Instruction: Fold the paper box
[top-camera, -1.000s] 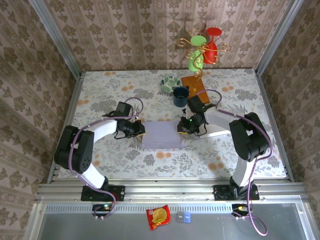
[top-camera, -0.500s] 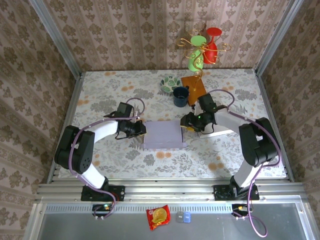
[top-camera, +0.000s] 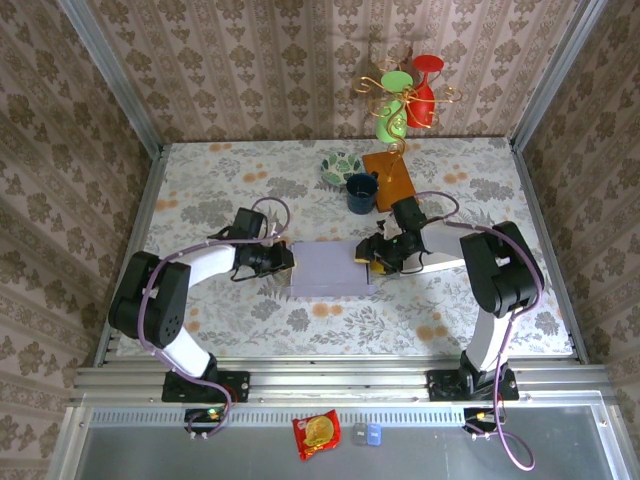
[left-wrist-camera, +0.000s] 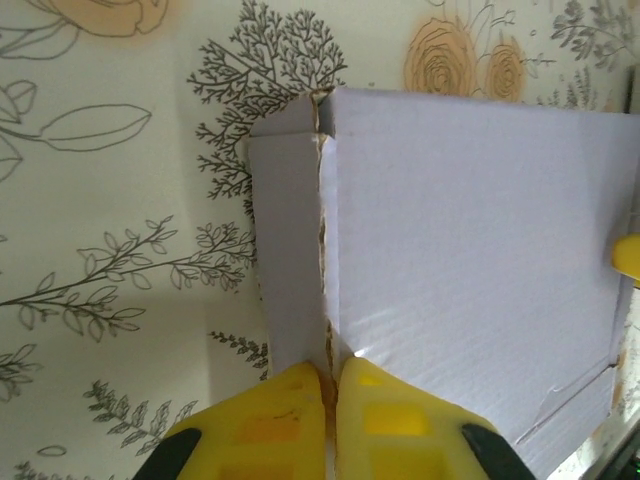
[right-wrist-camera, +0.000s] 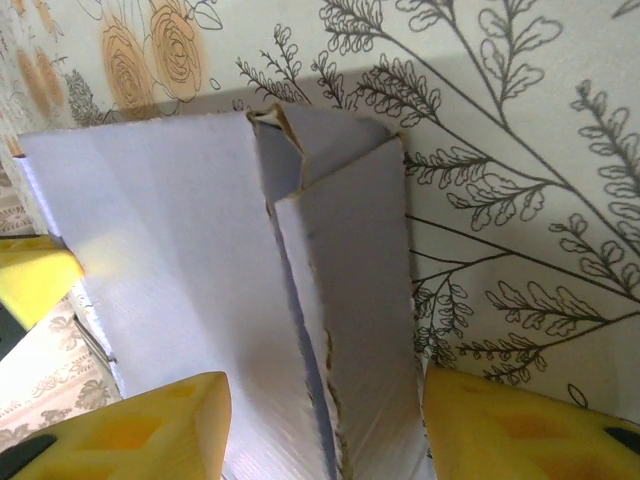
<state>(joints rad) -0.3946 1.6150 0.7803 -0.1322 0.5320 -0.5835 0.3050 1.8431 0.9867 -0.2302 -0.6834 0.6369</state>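
The paper box (top-camera: 328, 271) lies near the middle of the table (top-camera: 200, 190), a little toward the near edge. It is a flat, rectangular piece of pale lavender corrugated card. In the left wrist view the box (left-wrist-camera: 470, 250) has a smooth matte top panel, with a narrow side flap along its left edge. The seam between them is rough and torn-looking. In the right wrist view the box (right-wrist-camera: 180, 280) shows a side flap folded up and over, with raw brown card along the cut edges.

The left gripper (top-camera: 287, 260) sits at the box's left edge. Its yellow fingers (left-wrist-camera: 300, 415) are pinched together on the card where flap and panel meet. The right gripper (top-camera: 367, 256) is at the box's right edge with its jaws apart. Its yellow fingers (right-wrist-camera: 140, 430) stand on either side of the folded flap without clamping it.

The table is covered with a glossy cream cloth printed with grey leaves and orange roses. Toward the far edge stand a dark blue cup (top-camera: 361, 192), an orange-brown board (top-camera: 390, 172) and a green patterned dish (top-camera: 341, 166). Behind them, a gold wire stand (top-camera: 405, 95) holds green and red cups. Damask wallpaper (top-camera: 250, 60) lines the walls, and aluminium rails (top-camera: 340, 385) run along the near edge. A red snack packet (top-camera: 317, 433) lies on the grey ledge below.
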